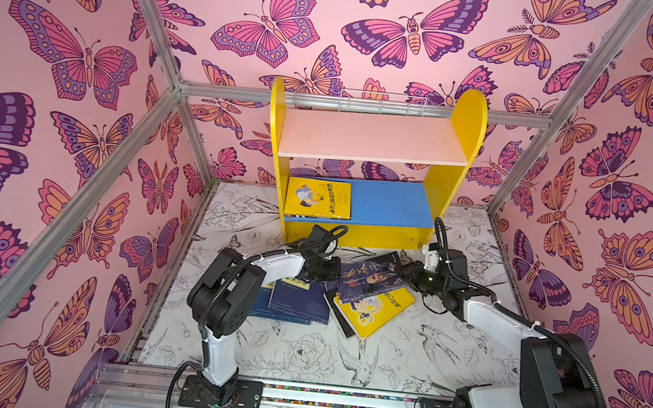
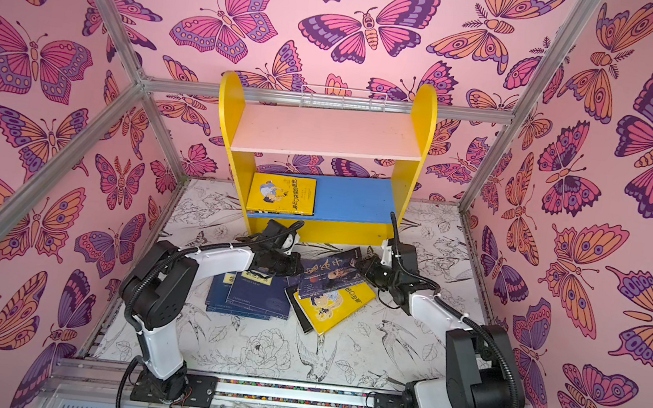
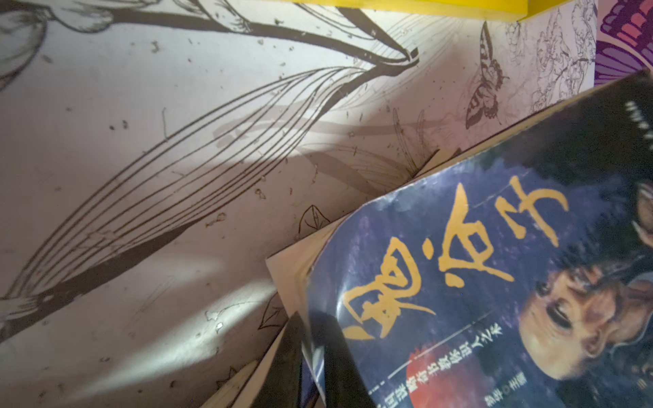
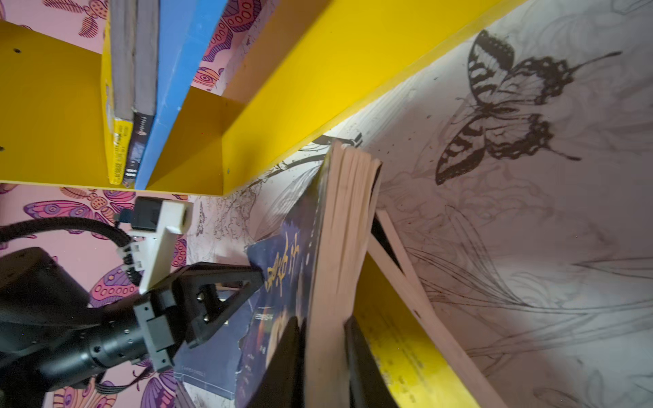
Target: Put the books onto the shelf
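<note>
A dark book [image 1: 371, 277] [image 2: 329, 274] with a face and yellow calligraphy [image 3: 477, 282] hangs tilted above the table, held from both sides. My left gripper [image 1: 338, 273] [image 3: 309, 328] is shut on its front cover at one corner. My right gripper [image 1: 402, 274] [image 4: 323, 325] is shut on its page block [image 4: 339, 229] at the opposite edge. The shelf [image 1: 468, 116] [image 2: 423, 111] stands behind, with a yellow book [image 1: 319, 198] [image 2: 282, 193] flat on its blue lower board [image 1: 391, 204]. A dark-spined book [image 4: 141, 141] lies under that one. The pink upper board [image 1: 374, 139] is bare.
Under the lifted book a yellow cartoon-boy book [image 1: 371, 310] [image 2: 330, 306] lies on a black book [image 1: 339, 315]. Navy blue books [image 1: 297, 302] [image 2: 253, 297] are stacked to the left beneath my left arm. Butterfly walls and aluminium posts close in the table.
</note>
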Controlling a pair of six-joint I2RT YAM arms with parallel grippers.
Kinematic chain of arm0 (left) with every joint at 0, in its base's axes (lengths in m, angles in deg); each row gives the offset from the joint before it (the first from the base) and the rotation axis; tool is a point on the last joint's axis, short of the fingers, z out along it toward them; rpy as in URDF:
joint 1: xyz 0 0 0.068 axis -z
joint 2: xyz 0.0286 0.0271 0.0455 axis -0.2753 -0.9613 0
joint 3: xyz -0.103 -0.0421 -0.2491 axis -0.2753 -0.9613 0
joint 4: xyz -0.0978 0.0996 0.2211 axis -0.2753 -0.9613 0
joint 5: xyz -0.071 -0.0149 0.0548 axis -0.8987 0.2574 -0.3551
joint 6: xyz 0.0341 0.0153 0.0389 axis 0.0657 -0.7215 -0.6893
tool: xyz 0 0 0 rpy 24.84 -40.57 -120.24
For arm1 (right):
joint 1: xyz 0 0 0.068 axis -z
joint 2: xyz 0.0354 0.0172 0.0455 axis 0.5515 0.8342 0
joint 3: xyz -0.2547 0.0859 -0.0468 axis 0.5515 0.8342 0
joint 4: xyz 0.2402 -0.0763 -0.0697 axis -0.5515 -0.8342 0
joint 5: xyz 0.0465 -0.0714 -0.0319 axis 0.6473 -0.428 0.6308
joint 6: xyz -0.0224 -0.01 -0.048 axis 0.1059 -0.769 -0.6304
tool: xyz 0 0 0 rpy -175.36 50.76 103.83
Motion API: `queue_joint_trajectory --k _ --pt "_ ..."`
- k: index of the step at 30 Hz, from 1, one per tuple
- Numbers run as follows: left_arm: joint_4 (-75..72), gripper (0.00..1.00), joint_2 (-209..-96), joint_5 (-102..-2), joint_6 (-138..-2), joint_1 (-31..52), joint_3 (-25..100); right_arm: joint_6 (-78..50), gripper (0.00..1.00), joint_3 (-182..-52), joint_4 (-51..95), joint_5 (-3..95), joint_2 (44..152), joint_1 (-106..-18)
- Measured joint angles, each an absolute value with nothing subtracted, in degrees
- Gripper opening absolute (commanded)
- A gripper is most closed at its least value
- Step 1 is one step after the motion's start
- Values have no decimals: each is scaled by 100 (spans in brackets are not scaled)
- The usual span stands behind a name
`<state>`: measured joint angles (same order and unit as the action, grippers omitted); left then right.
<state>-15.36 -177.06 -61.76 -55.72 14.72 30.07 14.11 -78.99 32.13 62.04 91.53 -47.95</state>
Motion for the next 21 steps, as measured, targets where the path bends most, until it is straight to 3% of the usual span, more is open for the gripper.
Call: queue_joint_trajectory --k 5,9,10,21 --pt "-1372 18 -17533 -6159 -5360 1380 2848 1638 1 -7930 3416 6210 9112 -4907" --pt "-1173 44 -16878 -6309 -5043 1098 2424 1636 0 -7951 3357 6282 8955 -5012" --pt "-1123 46 -16598 -6336 -4957 962 2290 1618 0 -7971 3331 6319 8880 -5027" --pt "-1499 54 -13625 -5385 -4463 -198 1392 1937 0 -8402 3519 6892 8439 -5086"
